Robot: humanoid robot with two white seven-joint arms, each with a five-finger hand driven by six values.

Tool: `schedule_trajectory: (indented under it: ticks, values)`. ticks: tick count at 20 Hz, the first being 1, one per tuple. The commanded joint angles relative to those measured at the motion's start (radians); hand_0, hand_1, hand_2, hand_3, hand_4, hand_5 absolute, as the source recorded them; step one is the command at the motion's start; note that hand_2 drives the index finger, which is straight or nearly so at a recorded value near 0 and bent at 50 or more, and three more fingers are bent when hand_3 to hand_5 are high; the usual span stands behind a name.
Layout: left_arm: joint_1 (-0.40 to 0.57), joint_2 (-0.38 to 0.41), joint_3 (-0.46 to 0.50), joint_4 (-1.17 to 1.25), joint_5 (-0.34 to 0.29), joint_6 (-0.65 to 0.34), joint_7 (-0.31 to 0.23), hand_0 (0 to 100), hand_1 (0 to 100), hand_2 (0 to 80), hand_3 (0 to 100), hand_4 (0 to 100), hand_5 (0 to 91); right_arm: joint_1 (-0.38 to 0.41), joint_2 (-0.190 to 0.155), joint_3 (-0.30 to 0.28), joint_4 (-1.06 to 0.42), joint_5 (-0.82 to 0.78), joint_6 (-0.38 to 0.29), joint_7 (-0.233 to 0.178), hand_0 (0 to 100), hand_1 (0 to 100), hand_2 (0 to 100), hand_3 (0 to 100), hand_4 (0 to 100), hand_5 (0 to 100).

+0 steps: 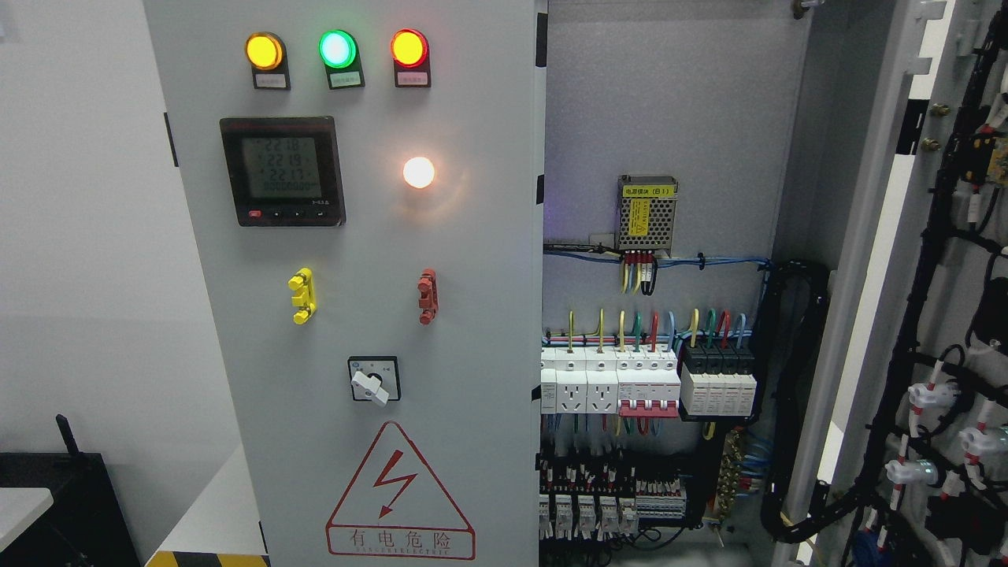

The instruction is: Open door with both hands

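The right door (937, 315) of the grey cabinet stands swung wide open at the far right, its inner face showing black cable bundles and white connectors. The left door (354, 315) is closed, facing the room, carrying three lit lamps, a digital meter, a rotary switch and a red hazard triangle.

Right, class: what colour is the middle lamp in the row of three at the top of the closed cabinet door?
Green; the middle lamp shows best in the head view.
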Motion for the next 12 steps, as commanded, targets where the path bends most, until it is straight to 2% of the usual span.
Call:
schedule_trajectory:
  ticks: [1,9,12]
  values:
    - [-0.032,0.0,0.0,0.0,0.001,0.0,0.001,0,0,0.0,0,0,0.0,-0.153,0.01,0.006,-0.025,-0.001,0.073,-0.002,38,0,0,0,0,0]
    - [-0.032,0.0,0.0,0.0,0.001,0.0,-0.001,0,0,0.0,0,0,0.0,-0.267,0.017,0.03,-0.026,-0.001,0.28,-0.002,38,0,0,0,0,0]
    - [-0.032,0.0,0.0,0.0,-0.001,0.0,-0.001,0,0,0.0,0,0,0.0,-0.315,0.036,0.04,-0.022,0.001,0.357,-0.001,38,0,0,0,0,0]
